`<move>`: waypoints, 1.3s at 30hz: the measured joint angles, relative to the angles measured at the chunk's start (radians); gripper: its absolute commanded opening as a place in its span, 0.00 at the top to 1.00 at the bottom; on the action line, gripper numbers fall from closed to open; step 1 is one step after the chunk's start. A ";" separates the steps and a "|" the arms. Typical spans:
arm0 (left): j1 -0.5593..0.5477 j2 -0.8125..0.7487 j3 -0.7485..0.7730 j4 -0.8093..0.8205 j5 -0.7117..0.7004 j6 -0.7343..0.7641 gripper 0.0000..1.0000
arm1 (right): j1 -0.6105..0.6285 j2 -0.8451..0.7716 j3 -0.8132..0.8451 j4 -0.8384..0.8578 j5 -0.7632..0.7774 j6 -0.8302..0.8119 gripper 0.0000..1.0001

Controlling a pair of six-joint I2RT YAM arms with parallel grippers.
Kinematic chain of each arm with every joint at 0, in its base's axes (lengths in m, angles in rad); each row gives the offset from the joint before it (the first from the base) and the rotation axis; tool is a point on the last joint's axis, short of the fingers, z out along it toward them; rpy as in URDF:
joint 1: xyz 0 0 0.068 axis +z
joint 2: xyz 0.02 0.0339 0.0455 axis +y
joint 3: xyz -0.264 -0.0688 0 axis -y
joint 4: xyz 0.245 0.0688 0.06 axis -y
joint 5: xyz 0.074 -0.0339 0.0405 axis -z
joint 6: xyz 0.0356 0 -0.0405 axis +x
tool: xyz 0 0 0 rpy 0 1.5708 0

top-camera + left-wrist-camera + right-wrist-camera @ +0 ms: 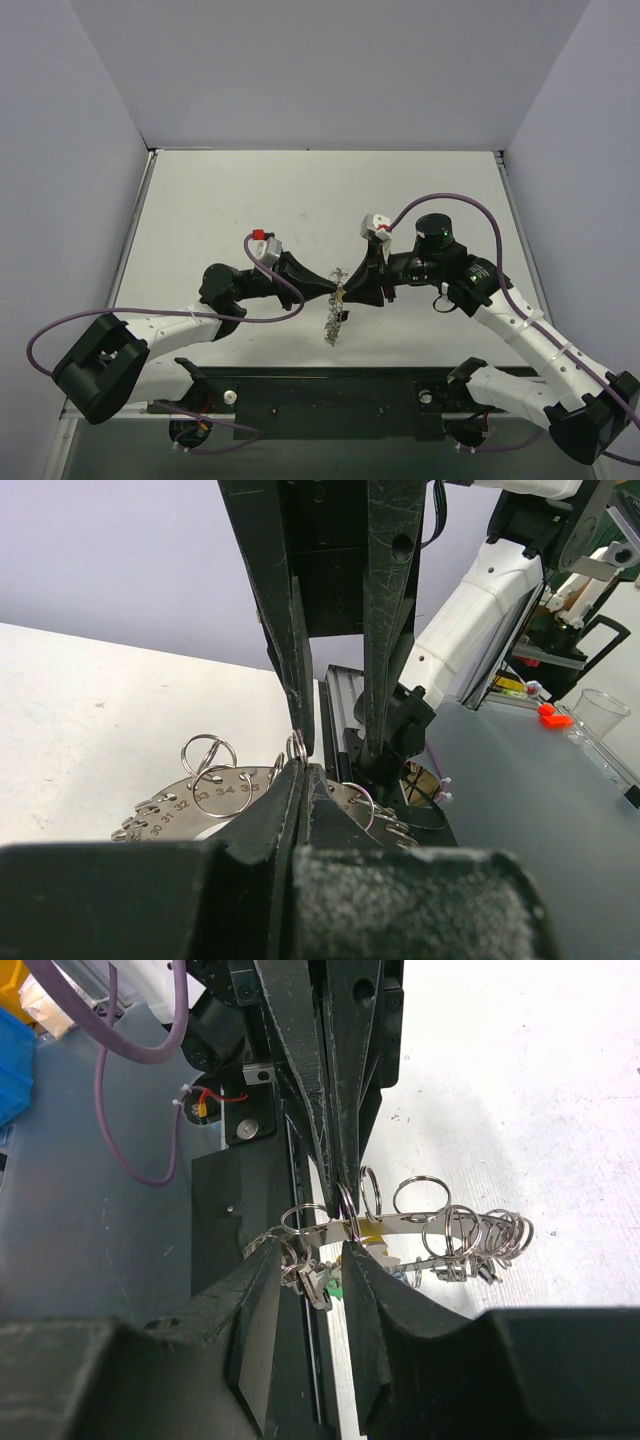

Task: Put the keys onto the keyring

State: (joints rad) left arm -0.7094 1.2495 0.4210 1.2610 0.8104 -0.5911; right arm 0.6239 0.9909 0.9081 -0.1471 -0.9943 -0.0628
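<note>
The keyring (337, 305) is a thin silvery band with stamped numbers and several small split rings. It hangs above the table between my two grippers. My left gripper (328, 287) is shut on its band; the left wrist view shows its fingers pressed together (303, 770) with the keyring (200, 795) spreading to both sides. My right gripper (352, 290) is partly open, with its jaws on either side of the band's lower part (312, 1255). A green key head (337, 1285) and a yellow one (372, 1232) hang from the keyring (440, 1222). I cannot make out the blue key.
The black mounting plate (330, 385) runs along the near table edge. Purple cables (270, 300) loop beside both arms. A clear cup (598, 715) and a small red part (548, 715) sit off the table.
</note>
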 measured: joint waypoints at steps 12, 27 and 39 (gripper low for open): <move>0.003 0.000 0.000 0.000 -0.006 0.000 1.00 | -0.034 0.003 0.000 0.017 -0.056 0.034 0.61; 0.002 0.003 0.000 0.000 0.001 -0.001 1.00 | -0.048 0.004 0.044 0.082 -0.078 0.120 0.64; 0.002 0.003 0.000 0.000 0.002 -0.003 1.00 | -0.047 0.029 0.022 0.083 -0.057 0.143 0.70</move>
State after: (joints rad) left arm -0.7078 1.2522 0.4210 1.2610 0.8124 -0.5938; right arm 0.5766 1.0203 0.9298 -0.0639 -1.0512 0.0803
